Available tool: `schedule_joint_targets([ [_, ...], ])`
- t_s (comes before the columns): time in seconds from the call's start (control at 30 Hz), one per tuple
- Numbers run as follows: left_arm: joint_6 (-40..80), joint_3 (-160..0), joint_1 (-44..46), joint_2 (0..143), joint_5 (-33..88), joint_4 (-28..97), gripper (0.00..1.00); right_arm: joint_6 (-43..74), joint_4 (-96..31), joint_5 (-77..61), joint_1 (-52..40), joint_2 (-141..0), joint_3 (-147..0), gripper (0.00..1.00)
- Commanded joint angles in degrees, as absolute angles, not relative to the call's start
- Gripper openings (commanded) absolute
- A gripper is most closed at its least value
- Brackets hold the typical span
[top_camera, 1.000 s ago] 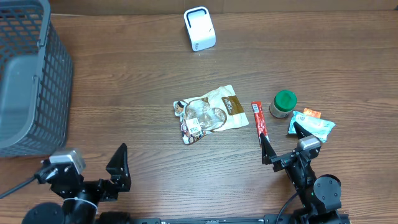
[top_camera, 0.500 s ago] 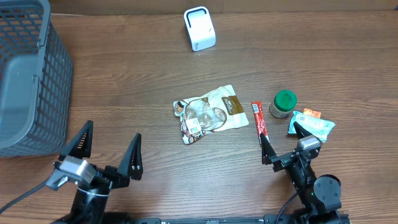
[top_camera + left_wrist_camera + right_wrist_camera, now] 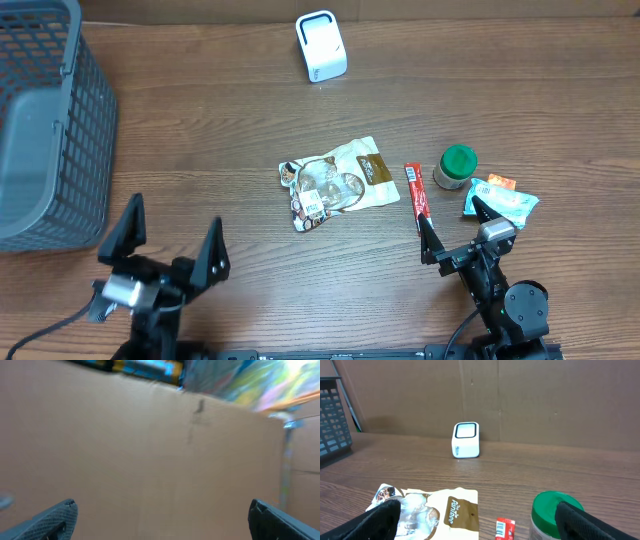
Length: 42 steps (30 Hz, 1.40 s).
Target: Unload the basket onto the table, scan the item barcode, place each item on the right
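A: Arm poses?

B: Both are at the near edge of the brown wooden table [image 3: 520, 90], the left raised high, the right lower. The left gripper [image 3: 176, 210] is near-left, fingers spread wide with nothing between them. Its wrist view [image 3: 162, 503] is blurred and shows the brown cardboard wall [image 3: 150, 450] and colourful things above it, no tabletop, so it's pitched up.

A: Right?

B: The right gripper [image 3: 446, 207] is near-right, jaws wide apart and empty, pointing at the far side. Its wrist view [image 3: 477, 505] looks level across the table.

A: Items?

B: The tan and brown foil snack pouch [image 3: 338, 183] lies flat mid-table, ahead-left of the right gripper. The red stick sachet [image 3: 416, 192] is just right of it, then the green-lidded jar [image 3: 456, 166] and the blue and orange packet [image 3: 500, 198]. From overhead the right fingertips overlap the sachet's near end and the packet. Can't tell whether they touch.

A: Scanner?

B: The white box-shaped barcode scanner [image 3: 321, 46] stands upright at the far edge, well apart from the pouch. No item is at it.

A: Surroundings?

B: The grey plastic mesh basket [image 3: 45, 120] is far-left. Cardboard wall behind the table.
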State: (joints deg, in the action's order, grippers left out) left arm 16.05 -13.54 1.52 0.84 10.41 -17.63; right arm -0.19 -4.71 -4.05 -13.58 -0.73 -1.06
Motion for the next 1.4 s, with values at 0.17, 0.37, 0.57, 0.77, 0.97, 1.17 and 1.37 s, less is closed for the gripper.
schedule_joint_targets([
  [0.17,15.38,-2.5,1.85,0.21,-1.61,-17.89,0.99,-0.03,-4.47,-3.7,-13.41,-0.16,-0.45,1.0],
  [0.37,14.79,-0.27,1.8,0.21,-1.74,-10.81,1.0,-0.03,-4.47,-3.7,-13.41,-0.16,-0.45,1.0],
  [0.57,8.38,-0.27,1.8,0.21,-1.72,1.85,1.0,-0.03,-4.47,-3.7,-13.41,-0.16,-0.45,1.0],
  [0.77,1.54,-0.27,1.83,0.21,-1.43,4.43,1.0,-0.03,-4.47,-3.7,-13.41,-0.16,-0.45,1.0],
  [0.97,1.43,-0.27,1.83,0.21,-1.48,4.34,0.99,-0.03,-4.47,-3.7,-13.41,-0.16,-0.45,1.0],
  [1.17,1.45,-0.27,1.83,0.25,-1.48,4.34,1.0,-0.03,-4.47,-3.7,-13.41,-0.16,-0.45,1.0],
  [1.37,1.43,-0.27,1.83,0.25,-1.48,4.34,0.99,-0.03,-4.47,-3.7,-13.41,-0.16,-0.45,1.0],
])
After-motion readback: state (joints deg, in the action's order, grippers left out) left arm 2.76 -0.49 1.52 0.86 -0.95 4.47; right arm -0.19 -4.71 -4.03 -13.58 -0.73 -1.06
